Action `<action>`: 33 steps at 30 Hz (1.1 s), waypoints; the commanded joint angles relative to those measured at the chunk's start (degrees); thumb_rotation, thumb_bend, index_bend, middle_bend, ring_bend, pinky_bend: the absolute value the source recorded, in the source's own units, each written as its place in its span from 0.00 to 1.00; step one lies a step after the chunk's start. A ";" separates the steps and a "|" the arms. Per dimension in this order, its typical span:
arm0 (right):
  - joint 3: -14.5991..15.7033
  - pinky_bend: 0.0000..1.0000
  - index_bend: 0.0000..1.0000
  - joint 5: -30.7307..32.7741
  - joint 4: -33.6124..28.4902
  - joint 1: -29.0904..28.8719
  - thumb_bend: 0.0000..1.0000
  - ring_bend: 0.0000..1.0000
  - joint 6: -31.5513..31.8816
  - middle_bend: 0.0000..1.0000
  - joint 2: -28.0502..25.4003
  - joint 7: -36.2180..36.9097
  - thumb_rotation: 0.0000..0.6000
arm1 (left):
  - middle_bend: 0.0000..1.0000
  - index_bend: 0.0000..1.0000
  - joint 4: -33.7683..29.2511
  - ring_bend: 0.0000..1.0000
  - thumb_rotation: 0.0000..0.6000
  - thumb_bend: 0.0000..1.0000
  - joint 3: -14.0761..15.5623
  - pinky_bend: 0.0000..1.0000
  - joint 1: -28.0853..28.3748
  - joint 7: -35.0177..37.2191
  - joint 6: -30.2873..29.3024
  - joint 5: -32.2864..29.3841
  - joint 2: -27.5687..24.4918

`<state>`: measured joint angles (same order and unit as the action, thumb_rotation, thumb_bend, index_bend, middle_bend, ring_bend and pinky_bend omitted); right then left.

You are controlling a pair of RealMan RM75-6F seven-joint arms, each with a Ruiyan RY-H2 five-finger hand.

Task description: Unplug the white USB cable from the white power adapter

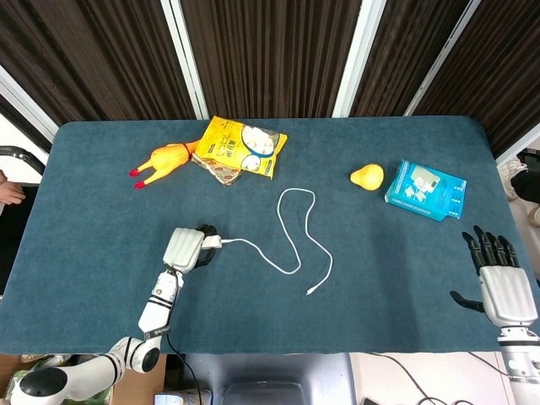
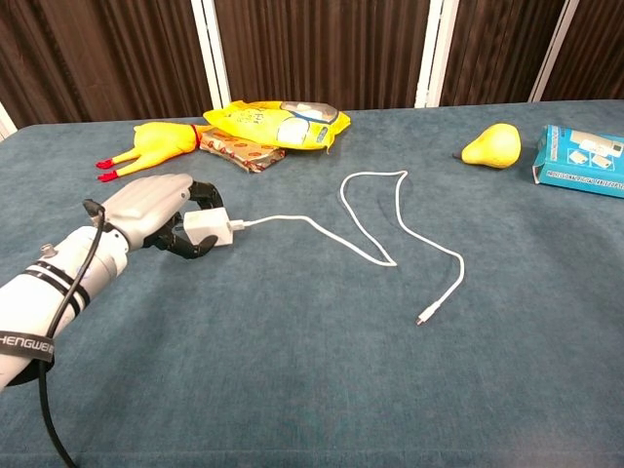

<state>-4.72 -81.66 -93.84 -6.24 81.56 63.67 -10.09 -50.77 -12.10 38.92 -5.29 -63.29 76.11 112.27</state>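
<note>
The white power adapter (image 2: 209, 229) sits at the left of the blue table, tilted, with dark fingers (image 2: 202, 191) curled above and below it. My left hand (image 2: 154, 204) grips it; in the head view most of the adapter (image 1: 212, 243) shows between that hand's fingers. The white USB cable (image 2: 375, 252) is still plugged into the adapter's right side. It loops across the middle of the table to a free end (image 2: 420, 319). My right hand (image 1: 504, 284) is far off at the table's right front corner, fingers spread, holding nothing.
A yellow rubber chicken (image 1: 161, 162) and a yellow snack bag (image 1: 239, 147) lie at the back left. A yellow pear (image 1: 367, 176) and a blue box (image 1: 426, 189) lie at the back right.
</note>
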 commanded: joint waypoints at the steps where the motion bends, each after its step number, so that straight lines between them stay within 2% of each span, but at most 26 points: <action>1: -0.01 0.00 0.00 -2.04 1.38 -1.46 0.24 0.00 -1.05 0.00 1.21 2.27 1.00 | 0.77 0.75 -4.94 1.00 1.00 0.49 -0.01 1.00 -1.13 1.58 -0.87 0.12 -1.87; 7: -1.98 0.00 0.02 -5.45 2.22 -8.03 0.24 0.00 -6.55 0.00 3.94 5.28 1.00 | 0.77 0.75 -17.42 1.00 1.00 0.53 -0.28 1.00 -2.70 -3.91 -2.63 -0.75 -7.29; 12: -5.46 0.00 0.14 -3.66 0.81 -16.09 0.24 0.00 -15.68 0.00 6.66 8.84 1.00 | 0.77 0.75 -24.00 1.00 1.00 0.54 -1.34 1.00 -3.36 -7.85 -4.20 -2.49 -8.53; 14: -6.64 0.00 0.20 -3.13 1.05 -18.14 0.24 0.00 -17.12 0.00 7.90 9.26 1.00 | 0.77 0.75 -25.18 1.00 1.00 0.54 -1.40 1.00 -3.40 -8.87 -4.60 -2.66 -8.58; 19: -10.35 0.00 0.37 0.23 3.56 -23.97 0.27 0.00 -19.78 0.04 15.33 7.99 1.00 | 0.77 0.75 -26.99 1.00 1.00 0.54 -0.96 1.00 -3.28 -11.04 -5.27 -2.59 -7.93; 28: -12.58 0.00 0.48 7.07 6.09 -31.43 0.32 0.00 -26.08 0.09 23.44 5.36 1.00 | 0.77 0.75 -28.46 1.00 1.00 0.54 -1.24 1.00 -2.99 -11.97 -6.04 -2.38 -7.66; 33: -12.59 0.00 0.52 8.47 7.49 -33.62 0.36 0.00 -27.31 0.11 27.59 7.91 1.00 | 0.77 0.75 -29.10 1.00 1.00 0.54 -1.48 1.00 -2.78 -11.71 -6.42 -1.99 -7.78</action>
<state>-17.30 -73.88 -87.09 -38.90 55.09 90.08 -2.91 -79.79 -13.56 36.11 -16.99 -69.63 74.05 104.52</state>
